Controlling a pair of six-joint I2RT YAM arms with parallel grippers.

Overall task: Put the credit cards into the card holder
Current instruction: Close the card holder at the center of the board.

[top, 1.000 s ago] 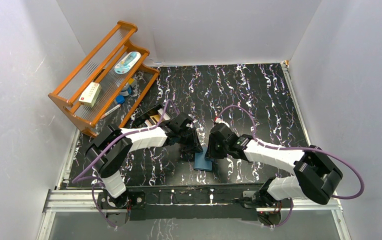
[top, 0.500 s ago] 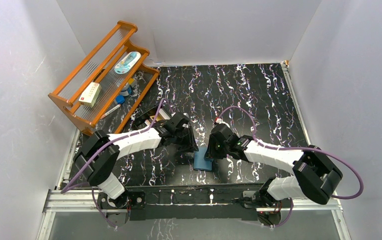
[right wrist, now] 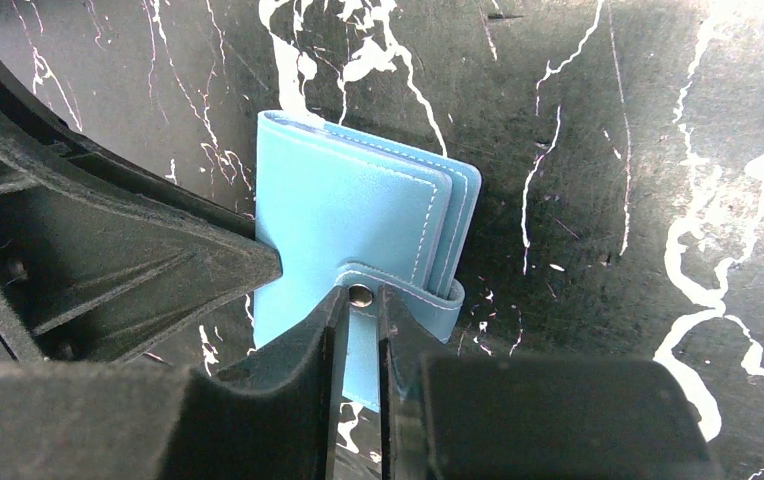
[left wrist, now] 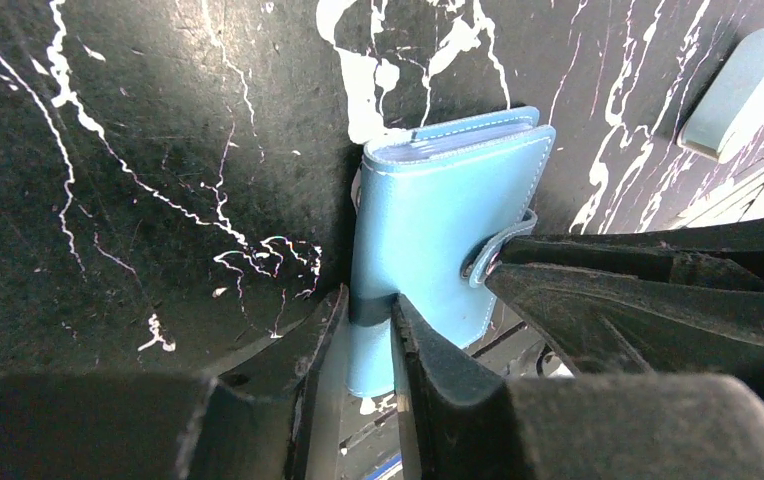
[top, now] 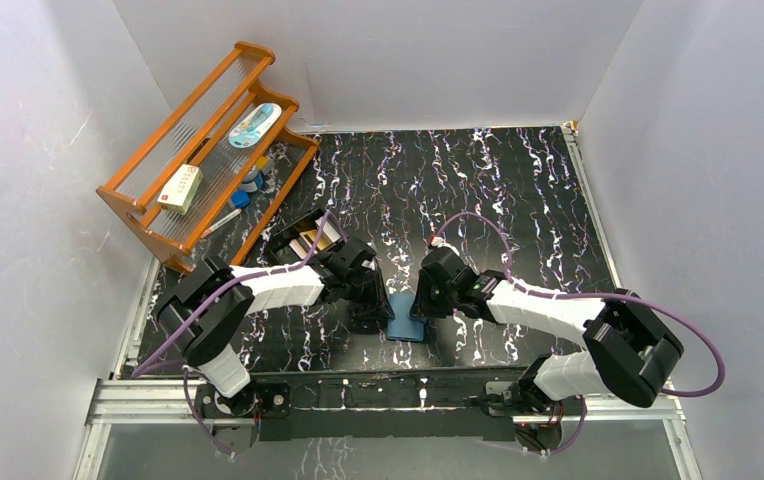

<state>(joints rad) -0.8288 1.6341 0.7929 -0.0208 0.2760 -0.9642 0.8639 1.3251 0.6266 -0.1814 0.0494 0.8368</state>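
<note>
Left gripper [left wrist: 366, 312] slid onto card holder [left wrist: 438, 215], corner hidden

top: overhead, far | wrists: close, facing down (both share card holder [left wrist: 428, 220])

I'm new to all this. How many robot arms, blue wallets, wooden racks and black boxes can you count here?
robot arms: 2
blue wallet: 1
wooden rack: 1
black box: 1
Total: 5
</note>
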